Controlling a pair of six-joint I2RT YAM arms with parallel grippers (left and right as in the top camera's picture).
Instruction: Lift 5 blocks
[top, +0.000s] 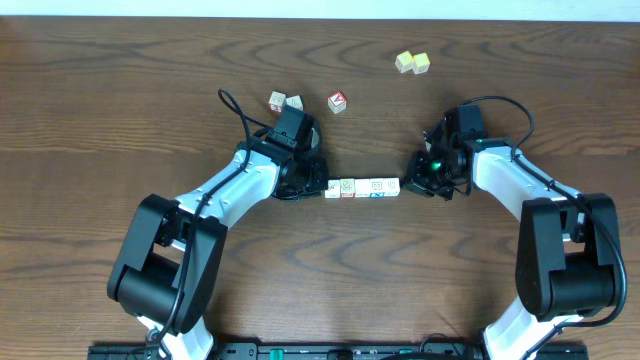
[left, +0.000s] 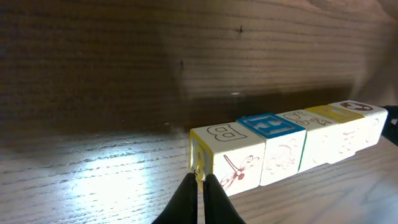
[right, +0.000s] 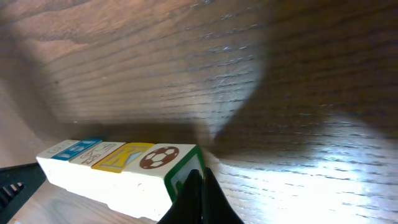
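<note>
Five blocks (top: 362, 187) in tight row. Left hand (left: 200, 183) pinched closed, pressing one end; right hand (right: 199, 186) closed, pressing other. Row possibly off worktop (top: 120, 100); unclear.

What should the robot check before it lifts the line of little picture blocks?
1. Row of five small printed cubes straight, cubes touching: ok.
2. Left gripper shut, tips on the yellow-edged letter-B end cube: ok.
3. Right gripper shut, tips on the green-edged football end cube: ok.
4. Row resting flat on the brown wooden table: ok.
5. Squeeze firm enough to lift: cannot tell.
6. Red-topped cube well apart from the row: ok.
</note>
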